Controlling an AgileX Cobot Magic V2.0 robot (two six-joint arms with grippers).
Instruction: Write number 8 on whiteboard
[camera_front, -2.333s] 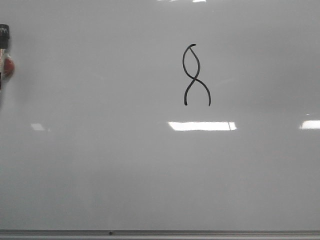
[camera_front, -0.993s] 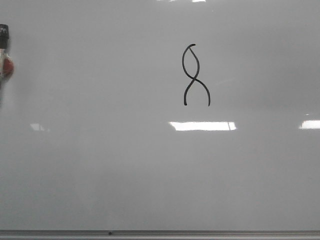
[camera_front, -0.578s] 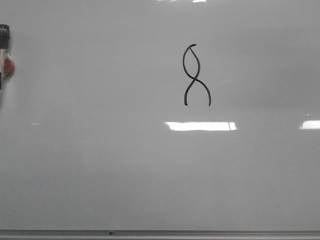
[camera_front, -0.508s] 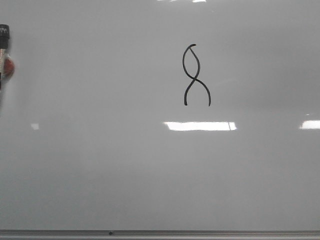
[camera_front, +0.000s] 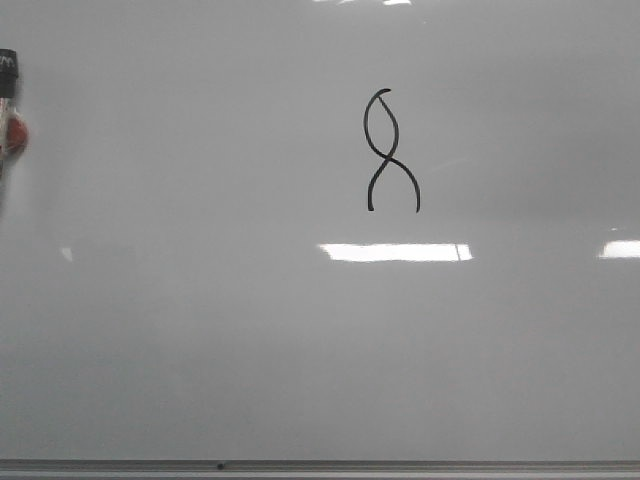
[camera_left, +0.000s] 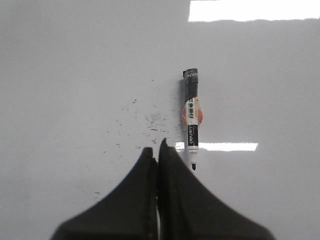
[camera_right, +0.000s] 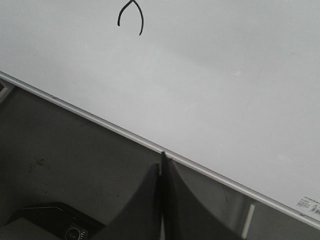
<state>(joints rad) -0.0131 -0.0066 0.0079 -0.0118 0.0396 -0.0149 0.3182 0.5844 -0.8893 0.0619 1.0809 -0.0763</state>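
Left wrist view, jaws closed, empty, marker (camera_left: 191, 116) beside

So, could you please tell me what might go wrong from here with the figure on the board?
The number 8 has an open bottom, its two legs never joined, so it may not read as an 8. The marker lies uncapped on the whiteboard, outside the shut left gripper, so its tip could dry or smudge. The right gripper is shut too.

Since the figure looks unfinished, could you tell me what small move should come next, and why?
Probably open the left gripper toward the marker lying beside it: both grippers are shut and empty, and the number 8 on the whiteboard lacks its bottom stroke.
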